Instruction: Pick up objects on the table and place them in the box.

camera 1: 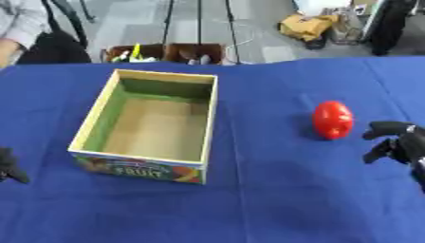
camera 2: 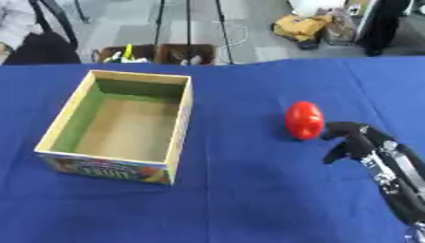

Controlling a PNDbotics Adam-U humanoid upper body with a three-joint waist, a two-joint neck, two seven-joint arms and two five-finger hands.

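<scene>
A red oval object [camera 1: 333,119] lies on the blue tablecloth, right of centre. An open cardboard box [camera 1: 93,116] with green inner walls and a fruit print on its front stands to the left, with nothing inside. My right hand [camera 2: 355,140] hovers just right of the red object, a little apart from it, fingers curled and holding nothing. Only a dark edge of my left hand [camera 1: 10,166] shows at the lower left border of the left eye view.
The blue table [camera 1: 265,199] fills the view, its far edge near the top. Beyond it stand dark bins [camera 1: 166,52] with items and floor clutter. A person's sleeve [camera 1: 18,21] shows at the far left.
</scene>
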